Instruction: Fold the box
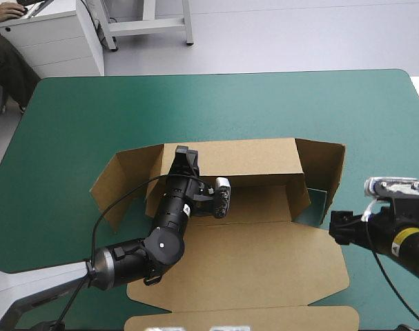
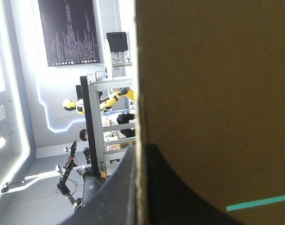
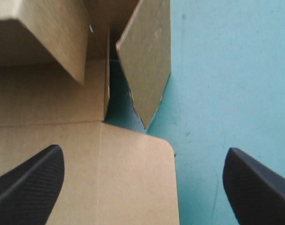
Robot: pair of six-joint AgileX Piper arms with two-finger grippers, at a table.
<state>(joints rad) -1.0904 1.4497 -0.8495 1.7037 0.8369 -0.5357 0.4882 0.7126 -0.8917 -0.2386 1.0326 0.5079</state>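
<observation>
Currently the left gripper (image 1: 186, 157) is pinched on the box (image 1: 264, 262), at the top edge of its far wall (image 1: 250, 157). In the left wrist view the board edge runs up between the two black fingers (image 2: 115, 187), one on each face, all but closed on the sheet. The grip sits toward the wall's left end, not its middle. Across the table the right gripper (image 3: 143, 152) is spread wide and holds nothing. It hangs well above the table at the box's right edge, one finger over the rounded corner of the flat front panel (image 1: 216, 276), the other over bare teal-green cover (image 1: 92, 117). The box lies mid-table with its walls partly raised. The right side flap (image 3: 149, 61) stands ahead of the right gripper, tilted, with cover showing in the gap beside it. The left side flap (image 1: 119, 186) splays outward. Judgement: the step in hand is setting the far wall and bringing in the side flaps. To do it well, hold the pinch firm and turn the wall about its crease rather than pulling, since an off-centre grip may bow the board or drag the box. The right gripper should close on the right side flap near its free edge and swing it inward before any tuck. The left side flap has nothing on it and may spring out.
</observation>
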